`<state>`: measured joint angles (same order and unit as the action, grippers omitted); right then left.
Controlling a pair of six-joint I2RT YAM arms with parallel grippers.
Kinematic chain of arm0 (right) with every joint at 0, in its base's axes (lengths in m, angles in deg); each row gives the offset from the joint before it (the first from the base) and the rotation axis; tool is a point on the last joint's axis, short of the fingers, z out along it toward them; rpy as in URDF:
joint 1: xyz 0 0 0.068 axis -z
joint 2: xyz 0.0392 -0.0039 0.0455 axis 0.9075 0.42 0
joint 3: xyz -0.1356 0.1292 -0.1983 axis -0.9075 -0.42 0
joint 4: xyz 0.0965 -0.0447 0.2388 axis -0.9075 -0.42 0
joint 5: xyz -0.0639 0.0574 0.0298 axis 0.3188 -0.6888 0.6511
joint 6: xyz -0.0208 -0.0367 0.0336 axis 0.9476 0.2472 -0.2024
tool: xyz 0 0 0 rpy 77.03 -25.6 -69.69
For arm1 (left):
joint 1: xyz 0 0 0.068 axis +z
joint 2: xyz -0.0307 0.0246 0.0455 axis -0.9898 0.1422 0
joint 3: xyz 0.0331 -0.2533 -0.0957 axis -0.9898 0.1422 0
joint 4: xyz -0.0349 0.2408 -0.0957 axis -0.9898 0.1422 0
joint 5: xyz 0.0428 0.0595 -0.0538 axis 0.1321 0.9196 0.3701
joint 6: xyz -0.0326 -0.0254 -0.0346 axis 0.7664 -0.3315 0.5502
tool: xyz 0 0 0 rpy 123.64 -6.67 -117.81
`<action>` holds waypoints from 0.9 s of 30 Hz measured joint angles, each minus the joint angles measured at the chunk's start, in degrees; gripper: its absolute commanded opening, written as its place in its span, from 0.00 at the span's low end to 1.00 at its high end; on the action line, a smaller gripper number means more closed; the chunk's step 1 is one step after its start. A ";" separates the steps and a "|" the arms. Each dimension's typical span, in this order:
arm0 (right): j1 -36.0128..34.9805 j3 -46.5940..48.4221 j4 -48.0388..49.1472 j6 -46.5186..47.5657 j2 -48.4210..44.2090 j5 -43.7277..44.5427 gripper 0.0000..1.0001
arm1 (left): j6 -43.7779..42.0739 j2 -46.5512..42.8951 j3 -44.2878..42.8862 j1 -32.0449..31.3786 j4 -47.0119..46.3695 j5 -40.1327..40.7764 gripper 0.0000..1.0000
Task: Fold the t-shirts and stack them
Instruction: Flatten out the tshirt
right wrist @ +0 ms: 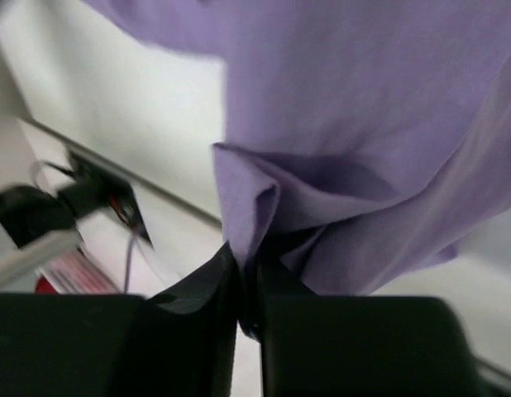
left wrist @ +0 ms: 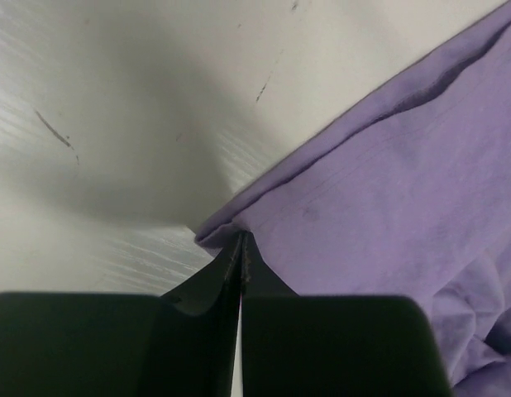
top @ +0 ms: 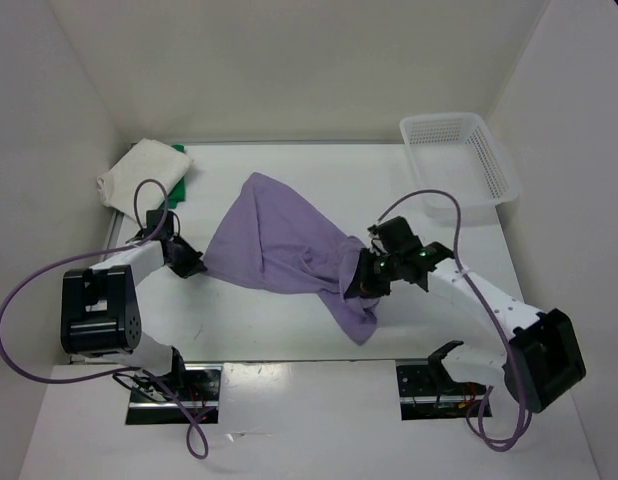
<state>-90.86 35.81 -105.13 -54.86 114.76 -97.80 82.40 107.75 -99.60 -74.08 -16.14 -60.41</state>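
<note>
The lavender t-shirt (left wrist: 388, 207) is showing as soft matt cloth, creasing finely where the left gripper (left wrist: 242, 240) and right gripper (right wrist: 245, 260), both looking like smooth black matt plastic, are pinching it. Beside the left fingertips the white tabletop (left wrist: 115, 99) is gleaming faintly, finely grained and scuffed with dark marks

Centre of the table (top: 279, 325), the middle t-shirt (top: 274, 240) stretches between both arms. The left gripper (top: 194, 268) pinches its left edge, and the right gripper (top: 357, 283) is clamped on a bunched fold at its right side, with a tail of cloth trailing toward the near edge. Over in the far-left corner, the upper folded t-shirt (top: 139, 172) sits on the lower folded t-shirt (top: 180, 188). The basket (top: 444, 120) stands in the far-right corner, well apart from the cloth.
</note>
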 measured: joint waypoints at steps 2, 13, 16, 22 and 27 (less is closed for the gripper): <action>-4.37 -0.74 -2.08 0.02 3.28 -0.31 0.28 | -0.11 0.17 -0.79 0.00 0.07 0.42 0.00; 1.14 2.95 -6.03 1.75 2.75 1.20 0.71 | -1.27 1.03 -7.74 0.09 0.04 0.96 0.00; 8.24 4.33 -4.31 1.51 -0.44 2.56 0.72 | -1.68 1.03 -7.58 0.33 0.33 1.27 0.00; 9.14 3.32 -1.53 0.96 4.09 4.74 0.56 | -3.26 -0.57 -5.86 0.39 0.68 2.16 0.13; 9.09 2.16 -2.25 0.04 4.04 3.72 0.30 | -4.74 -4.00 -3.93 0.44 1.03 2.23 0.45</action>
<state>-81.76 37.97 -107.38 -54.82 118.80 -94.08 77.66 103.75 -103.53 -73.64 -15.12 -58.18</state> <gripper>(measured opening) 0.333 0.405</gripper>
